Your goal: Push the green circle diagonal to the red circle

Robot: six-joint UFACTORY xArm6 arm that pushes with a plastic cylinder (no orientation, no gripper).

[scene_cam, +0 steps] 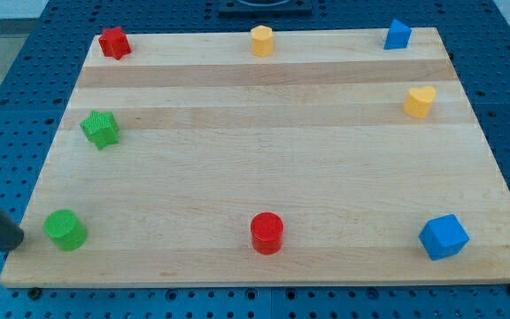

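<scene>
My tip (pixel 11 241) rests at the surface's (pixel 264 168) left edge, just beside the green circle (pixel 65 229); the red circle (pixel 266 233) sits well apart, toward the view's right.

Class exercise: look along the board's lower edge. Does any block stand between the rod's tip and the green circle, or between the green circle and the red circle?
No. My tip sits just left of the green circle, nothing between. Bare board runs rightward to the red circle; the green star stands well above that line.

Dark rod enters from view's left edge, slanting down-right; my tip (pixel 12 241) low at view's bottom-left.
</scene>
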